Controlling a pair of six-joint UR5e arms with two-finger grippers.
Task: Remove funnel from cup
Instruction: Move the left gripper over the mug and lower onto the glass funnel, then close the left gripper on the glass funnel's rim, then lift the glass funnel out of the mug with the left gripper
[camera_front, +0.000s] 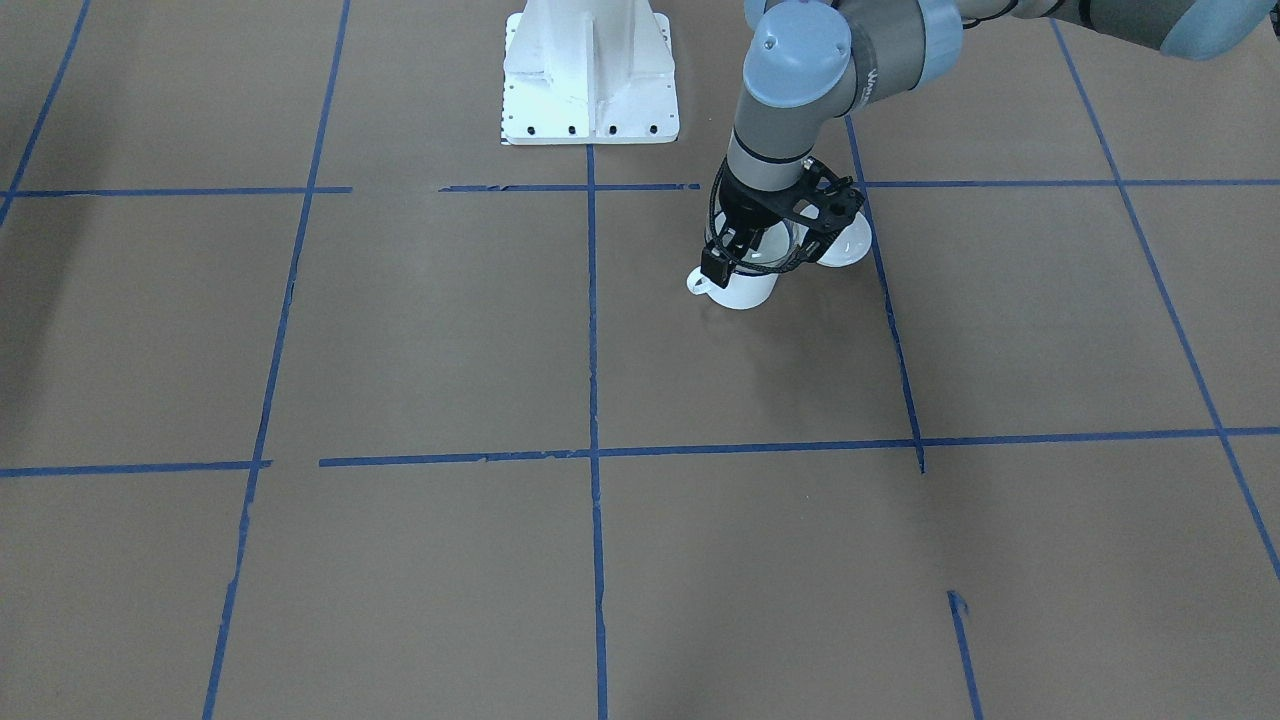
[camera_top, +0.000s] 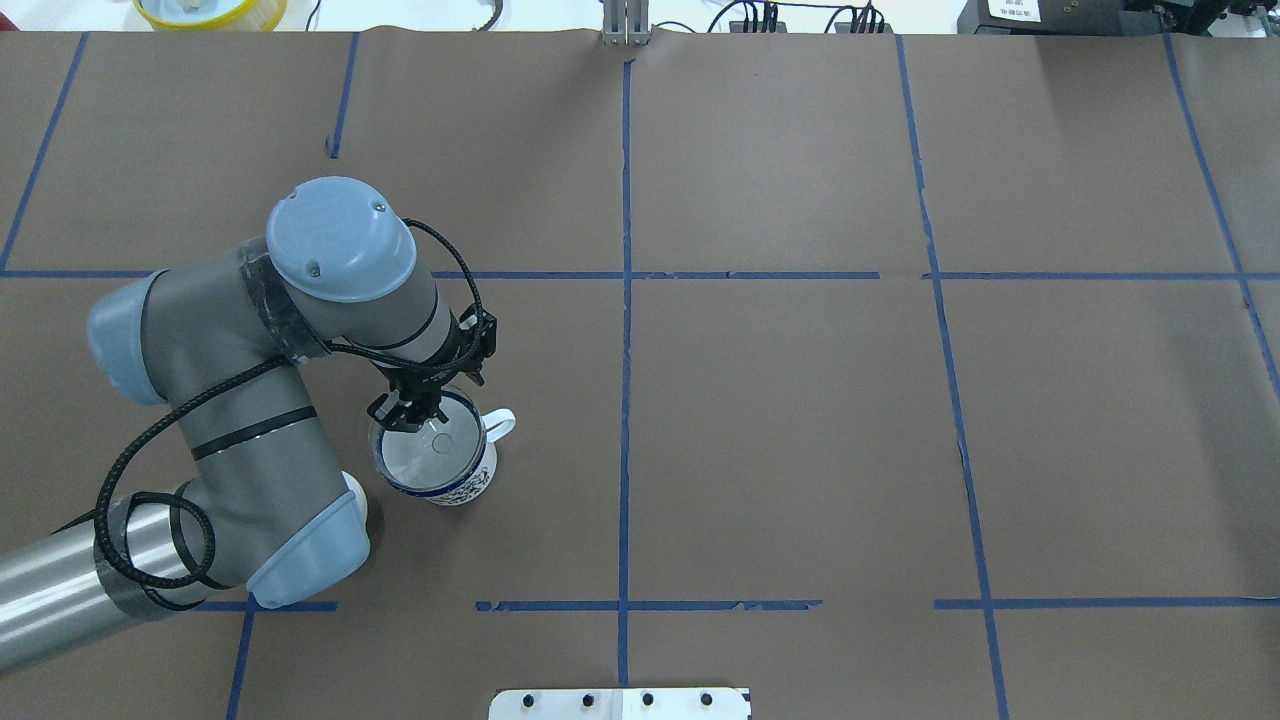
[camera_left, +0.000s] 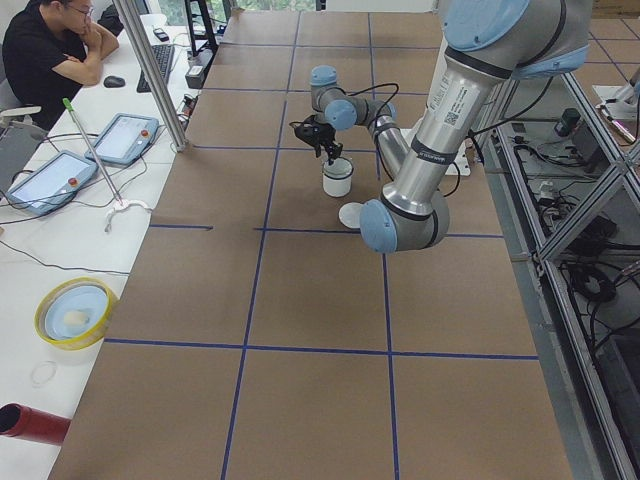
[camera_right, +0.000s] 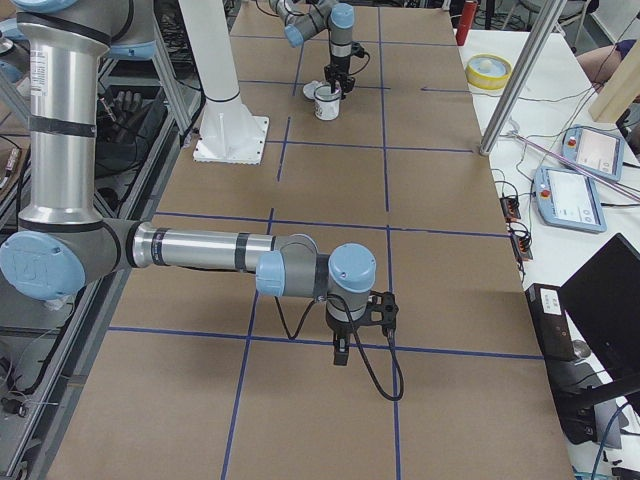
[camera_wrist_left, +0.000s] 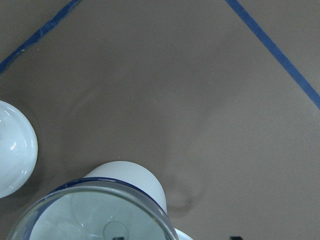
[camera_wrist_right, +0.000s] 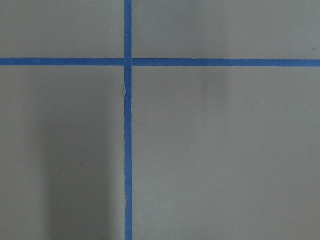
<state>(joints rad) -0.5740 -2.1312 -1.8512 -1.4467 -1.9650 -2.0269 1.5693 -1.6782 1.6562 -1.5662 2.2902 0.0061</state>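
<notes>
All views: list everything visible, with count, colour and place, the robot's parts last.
cup: one, white with blue rim, table, robot's left half
funnel: one, clear, seated in the cup
lid: one, white, on the table beside the cup
yellow-rimmed dish: one, side bench
teach pendants: two, grey, side bench
operator: one, black shirt, seated at the bench
left gripper: one, black, at the funnel's rim
right gripper: one, black, over bare table

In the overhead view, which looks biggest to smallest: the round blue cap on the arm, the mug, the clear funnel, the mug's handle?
1. Blue cap, though it sits nearer the camera.
2. Mug and funnel, about alike across.
3. Handle.
</notes>
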